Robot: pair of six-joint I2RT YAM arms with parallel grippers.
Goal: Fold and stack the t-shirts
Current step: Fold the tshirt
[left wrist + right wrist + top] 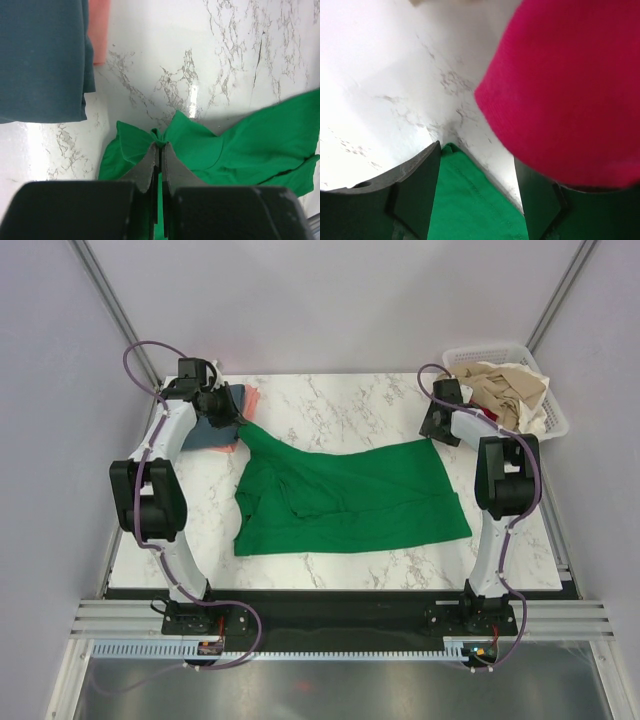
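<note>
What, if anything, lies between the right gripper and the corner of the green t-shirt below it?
Nothing visible does. The right gripper is open, with the corner of the green t-shirt showing bare between its jaws. A blurred magenta-red cloth crowds the right of the wrist view, overlapping one finger but not the gap.

Bright, even overhead light leaves soft shadows on the surface (340, 410). The right wrist view shows a blurred magenta cloth (570, 95) and washed-out marble.
</note>
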